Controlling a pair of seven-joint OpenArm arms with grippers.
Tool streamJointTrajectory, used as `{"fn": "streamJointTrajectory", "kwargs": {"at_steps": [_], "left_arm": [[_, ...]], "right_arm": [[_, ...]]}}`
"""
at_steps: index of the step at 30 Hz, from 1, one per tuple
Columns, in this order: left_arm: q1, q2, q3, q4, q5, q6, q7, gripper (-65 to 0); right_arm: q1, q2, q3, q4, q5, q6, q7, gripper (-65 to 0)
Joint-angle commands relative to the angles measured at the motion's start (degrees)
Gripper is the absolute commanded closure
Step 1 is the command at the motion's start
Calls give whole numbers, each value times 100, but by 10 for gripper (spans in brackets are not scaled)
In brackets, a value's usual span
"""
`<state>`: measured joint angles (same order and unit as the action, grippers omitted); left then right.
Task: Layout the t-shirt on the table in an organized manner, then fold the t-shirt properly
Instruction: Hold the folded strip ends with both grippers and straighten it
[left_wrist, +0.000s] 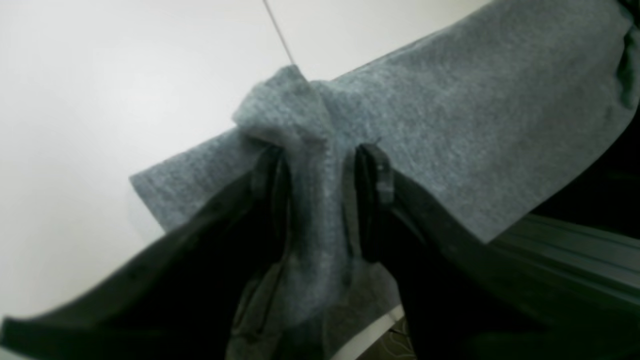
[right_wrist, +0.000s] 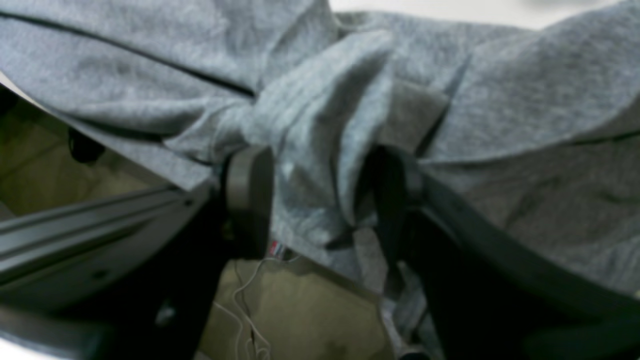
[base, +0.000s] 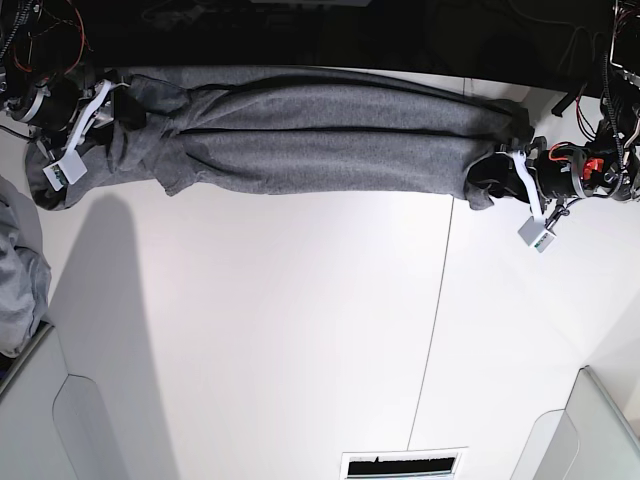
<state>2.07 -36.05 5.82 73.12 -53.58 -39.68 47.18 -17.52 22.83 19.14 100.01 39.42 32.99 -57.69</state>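
The heather grey t-shirt (base: 320, 140) lies stretched in a long rumpled band along the far edge of the white table (base: 300, 330). At its right end in the base view sits my left gripper (base: 497, 172). In the left wrist view the left gripper (left_wrist: 325, 155) has its jaws apart, with a bunched ridge of t-shirt (left_wrist: 450, 110) loose between them. My right gripper (base: 105, 110) is at the shirt's other end. In the right wrist view the right gripper (right_wrist: 320, 165) also stands wide, a fold of t-shirt (right_wrist: 320, 100) lying between its fingers (right_wrist: 247, 195).
A paler bluish-grey cloth (base: 18, 280) is bunched at the table's left edge. Light grey bins stand at the near left (base: 60, 420) and near right (base: 600, 430). A thin dark seam (base: 432, 320) crosses the table. The shirt's ends lie at the two grippers.
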Motion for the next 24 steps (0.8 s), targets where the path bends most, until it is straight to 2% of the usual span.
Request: {"fn": "streamJointTrajectory", "kwargs": {"at_steps": [1,3,8,9,11,13,16,20,24], "left_arm": [[-76,-111,-48,72,-105,-32,-44,-243],[-76,-111,-48,72,-105,-32,-15,-243],[-76,-111,-48,72,-107,-32,-20,-243],[-76,-111,-48,72,-107,-32,-20,-243],[-79,-111,-48,72,-107,-32,-20,-243],[-76,-111,-48,72,-107,-32,-20,-243],[-79,-111,-50,72,-151,-32,-20,-244],[-87,-210,-66,74,-651,-32,83,-356],[-33,-334,-81,74,-1014,-32,284,-360]], "right_arm": [[22,76,66,98,162,-24,164,-321],[26,22,133,146,170,-24,337,-321],[306,-452,542,245,205,-22,533,-318],[382,-514,584,238,138,-24,586,-302],[501,-590,597,186,-101,-48,802,-177],[608,-658,597,70,-380,-87,938,0],[664,-654,597,-236,-667,-87,927,0],[549,-632,699,-352,-966,-87,826,0],[254,-634,966,-431,-968,-85,1128,0]]}}
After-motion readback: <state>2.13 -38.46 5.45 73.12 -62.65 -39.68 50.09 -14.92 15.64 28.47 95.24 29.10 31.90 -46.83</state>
